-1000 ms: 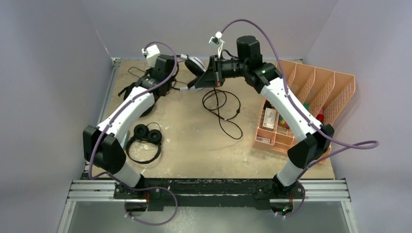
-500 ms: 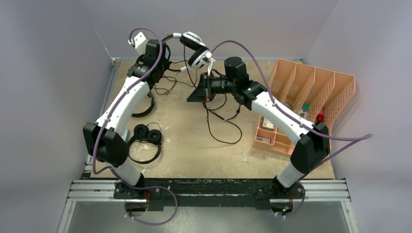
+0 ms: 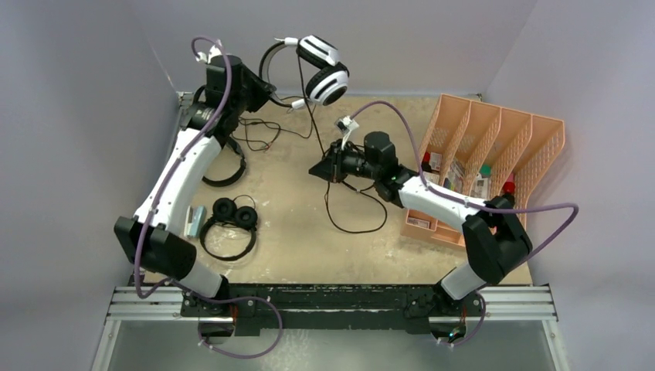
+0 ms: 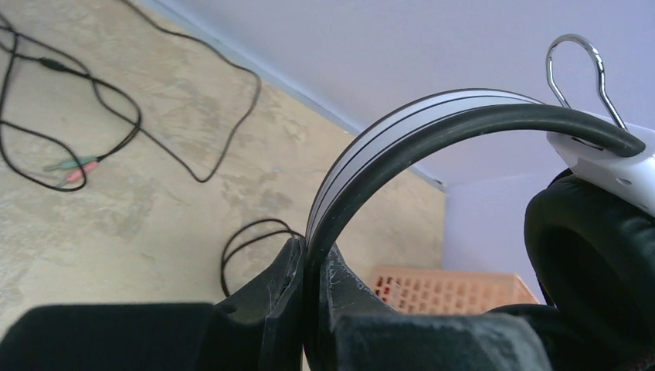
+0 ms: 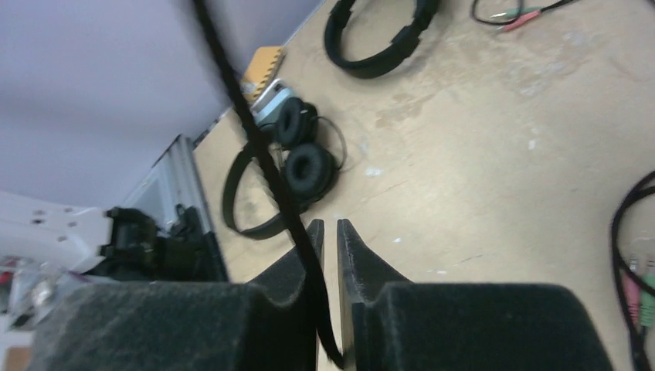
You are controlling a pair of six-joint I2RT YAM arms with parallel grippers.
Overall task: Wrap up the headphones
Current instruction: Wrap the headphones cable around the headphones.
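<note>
My left gripper (image 3: 261, 83) is raised at the back left. It is shut on the headband of the white-and-black headphones (image 3: 326, 77), which hang in the air; the band (image 4: 432, 116) runs between its fingers in the left wrist view. Their thin black cable (image 3: 309, 108) drops to my right gripper (image 3: 320, 166), which is shut on the cable (image 5: 247, 116) well above the table. The small black round-padded headphones (image 3: 232, 216) lie at the front left. The larger black headphones (image 3: 228, 166) lie partly hidden under my left arm.
An orange file organiser (image 3: 494, 147) with small items stands at the right. Loose cable with pink and green plugs (image 4: 73, 166) lies at the back left. A cable loop (image 3: 355, 209) lies mid-table. A small silver-blue item (image 3: 193, 222) sits by the small headphones.
My left gripper has lifted the white-and-black headphones higher towards the back wall. My right gripper has come down and nearer along the cable, which now hangs taut.
</note>
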